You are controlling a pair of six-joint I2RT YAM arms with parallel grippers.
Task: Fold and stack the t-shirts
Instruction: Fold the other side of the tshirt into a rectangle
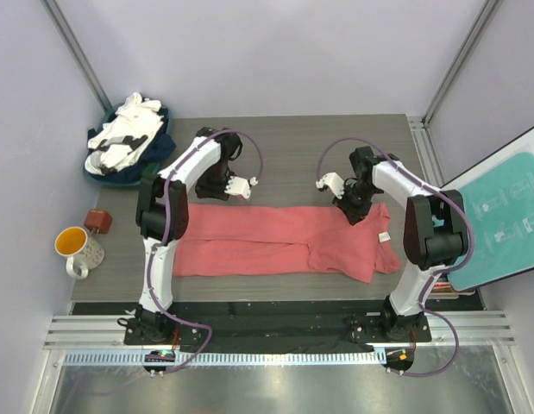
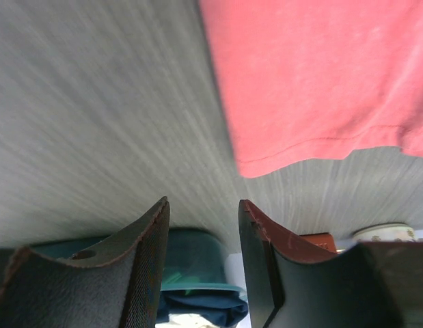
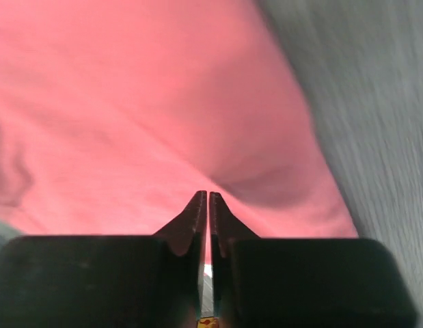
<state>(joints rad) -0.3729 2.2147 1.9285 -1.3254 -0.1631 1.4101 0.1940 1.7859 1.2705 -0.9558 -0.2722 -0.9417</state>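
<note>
A coral-red t-shirt (image 1: 275, 237) lies spread in a long band across the table's middle, with a small white tag (image 1: 384, 235) near its right end. My right gripper (image 1: 348, 210) is down on the shirt's far edge. In the right wrist view its jaws (image 3: 208, 193) stand almost together on the red cloth (image 3: 129, 102), which puckers at the tips. My left gripper (image 1: 242, 185) hovers open over bare table just beyond the shirt's far edge, nothing between its fingers (image 2: 201, 201); a corner of the shirt (image 2: 320, 75) shows ahead. White and dark navy t-shirts (image 1: 128, 138) are heaped at the far left.
The heap sits in a teal basket (image 2: 197, 260) at the table's far left corner. An orange-lined mug (image 1: 77, 248) and a small brown block (image 1: 98, 221) stand at the left edge. A teal board (image 1: 508, 216) leans at the right.
</note>
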